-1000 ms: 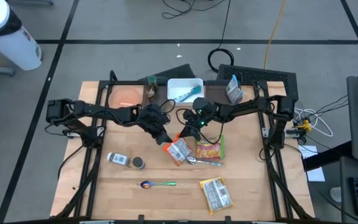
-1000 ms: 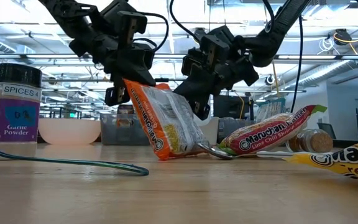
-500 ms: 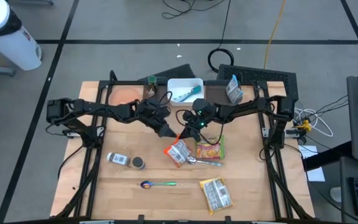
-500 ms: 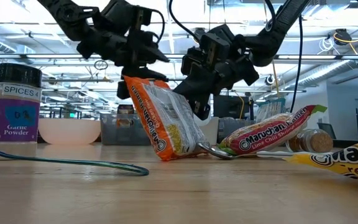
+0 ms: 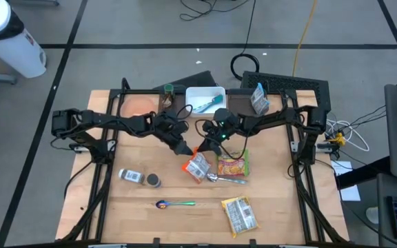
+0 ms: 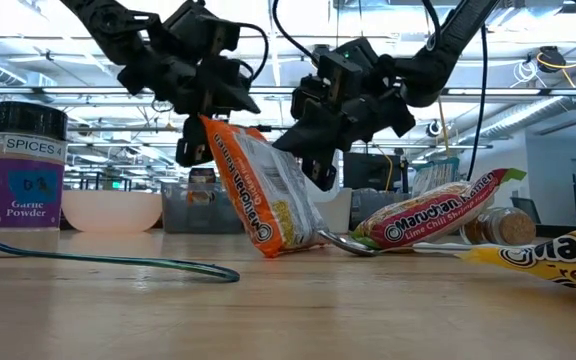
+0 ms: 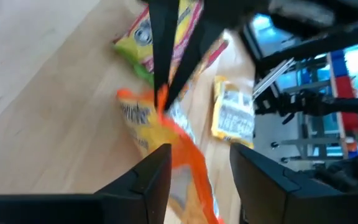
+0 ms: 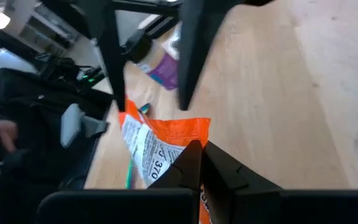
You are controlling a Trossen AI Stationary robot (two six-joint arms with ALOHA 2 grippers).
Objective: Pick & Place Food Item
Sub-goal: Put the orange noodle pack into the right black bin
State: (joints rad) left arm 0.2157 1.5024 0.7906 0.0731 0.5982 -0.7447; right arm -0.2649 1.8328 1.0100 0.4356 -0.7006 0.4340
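The right gripper (image 8: pixel 199 163) is pinching the orange ramen packet (image 6: pixel 260 190) by its top edge, propping it tilted on the table (image 6: pixel 368 300) against a spoon (image 6: pixel 340 243). The left gripper (image 7: pixel 194 168) is hovering beside it, fingers spread. A corner pinch is looking risky (the packet could slip or topple if lifted).

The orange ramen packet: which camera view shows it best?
The low view: the orange ramen packet stands tilted on the table, its full side visible. The high view shows it small from above; both wrist views show only part of it, up close.
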